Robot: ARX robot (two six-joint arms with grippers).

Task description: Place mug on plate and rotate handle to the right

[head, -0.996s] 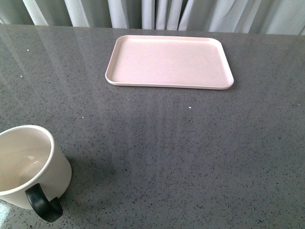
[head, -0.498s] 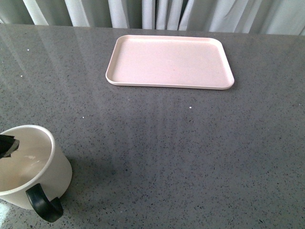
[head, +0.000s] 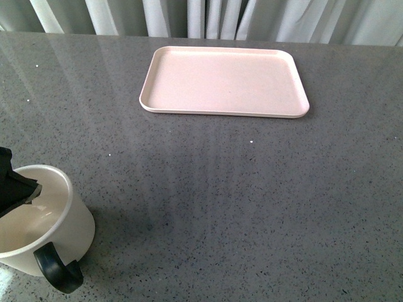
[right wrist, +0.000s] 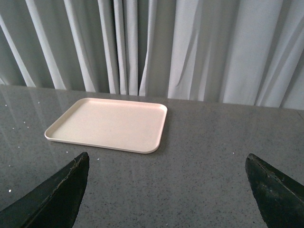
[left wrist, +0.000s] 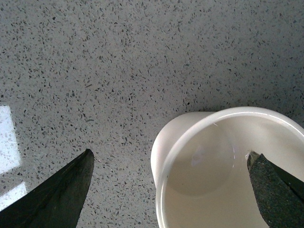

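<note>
Mug point(head: 44, 217) sits nearest me, at the near left corner of the table point(head: 252, 201), well apart from the plate point(head: 223, 82). The front view cuts off its left side, so I only see part of it. Its handle point(head: 58, 272) points toward me and slightly right, with the lowest curve almost at the frame edge. The wall I can see is plain white; the rest of the outside is turned away from me.

Of the left gripper point(head: 16, 189) the front view gives me only a dark wedge coming in from the left edge over the mug's mouth; the arm behind it is out of frame. The left wrist view is clearer: the fingers are spread wide, one over bare table outside the mug, the other over the mug's hollow, so the jaws straddle the white wall. Whether either pad touches the rim I cannot tell.

The right gripper point(right wrist: 166, 156) shows only in its own wrist view, two dark fingertips held far apart with nothing between them, above the table.

Farther off, the plate lies flat and bare near the table's far edge, right of the mug. Behind it hangs a pale curtain point(head: 208, 16), cut off at the top.
</note>
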